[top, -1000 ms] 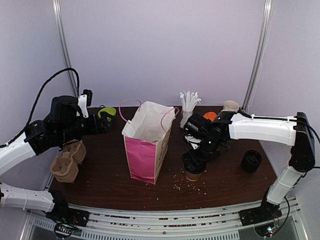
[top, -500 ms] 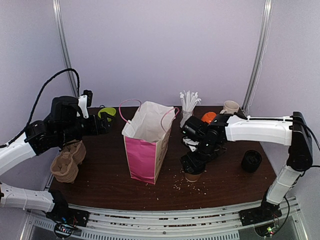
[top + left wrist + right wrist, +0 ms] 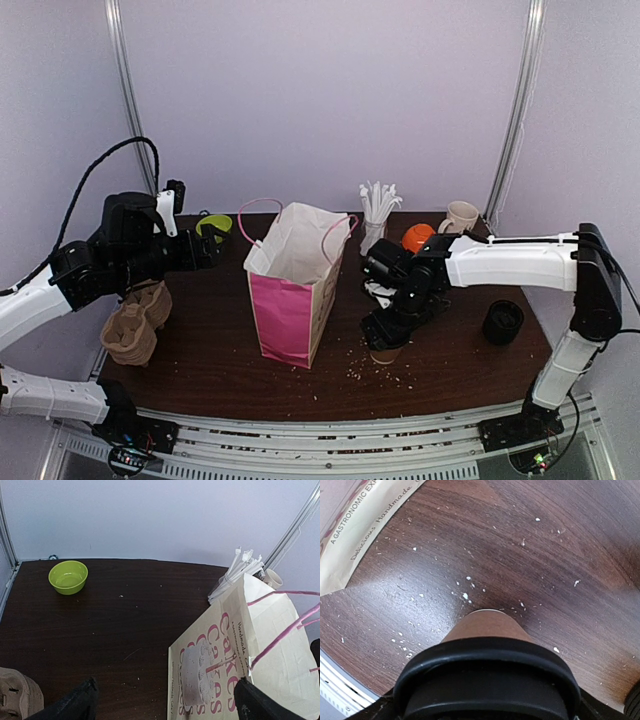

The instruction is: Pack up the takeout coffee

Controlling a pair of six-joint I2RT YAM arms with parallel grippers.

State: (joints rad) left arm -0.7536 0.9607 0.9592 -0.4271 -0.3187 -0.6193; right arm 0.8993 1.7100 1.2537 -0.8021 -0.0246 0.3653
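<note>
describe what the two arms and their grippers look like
Both the left arm and right arm are smooth white shells joined by chunky black joints. The left gripper and right gripper are black with two blunt fingers; the left has a small white piece at the wrist. A black cable loops above the left arm.

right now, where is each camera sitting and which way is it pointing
top external: above and behind the bases, looking down over the table; the left arm and right arm show, the pink bag between them.
left wrist: raised at the left, facing across to the green bowl, straws and bag; its open fingers sit at the bottom edge.
right wrist: low, facing down on the lidded coffee cup; its fingers barely show.
shared: the bag appears in all three.
</note>
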